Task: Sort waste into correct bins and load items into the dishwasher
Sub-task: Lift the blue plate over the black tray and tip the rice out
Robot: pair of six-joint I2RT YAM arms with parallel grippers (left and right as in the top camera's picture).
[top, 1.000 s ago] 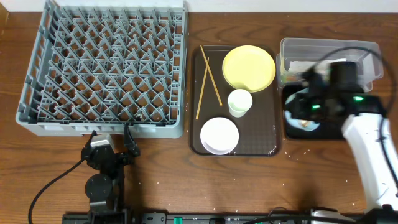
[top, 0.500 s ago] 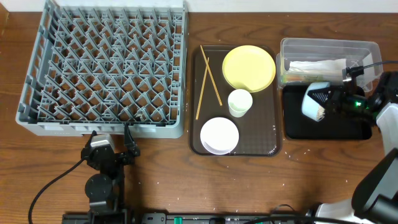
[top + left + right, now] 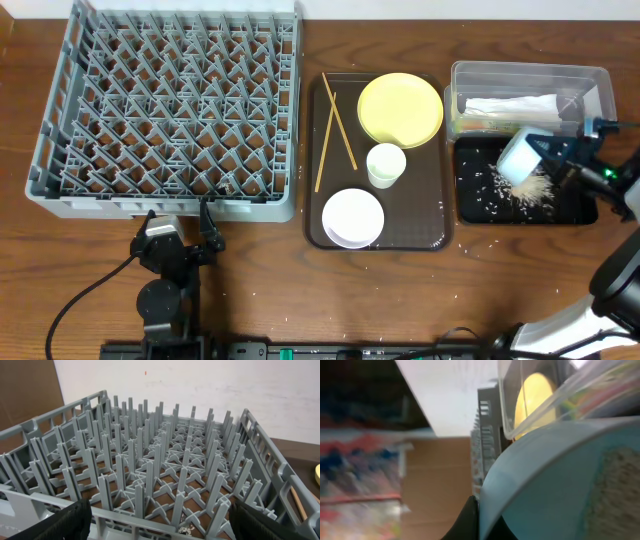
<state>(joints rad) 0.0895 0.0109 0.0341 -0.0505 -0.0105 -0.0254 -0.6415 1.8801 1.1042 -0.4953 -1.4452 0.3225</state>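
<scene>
grey rack (image 3: 170, 100) filled the far left of the overhead view. the left gripper (image 3: 178, 212) sat at its near edge, holding nothing. on the brown tray (image 3: 437, 235) in the middle lay the plate (image 3: 400, 109) at the far end, the cup (image 3: 386, 163) just near of it, the white bowl (image 3: 353, 217) at the near end, and the chopsticks (image 3: 337, 133) along the left side. at the right, the tub (image 3: 600, 85) held the napkin (image 3: 510, 105) and wrapper (image 3: 470, 125). the right gripper (image 3: 570, 150) was clamped on the blue bowl (image 3: 520, 157), tipped over the black tray (image 3: 475, 205), with rice (image 3: 530, 190) scattered and heaped on that tray.

from the left wrist, the fingers (image 3: 65, 522) stood wide apart in the low corners, the rack's pegs between and beyond them.

the right wrist view was blurred: the blue bowl's rim filled it, a dark finger (image 3: 465, 525) against its edge, the tub wall and plate beyond.
</scene>
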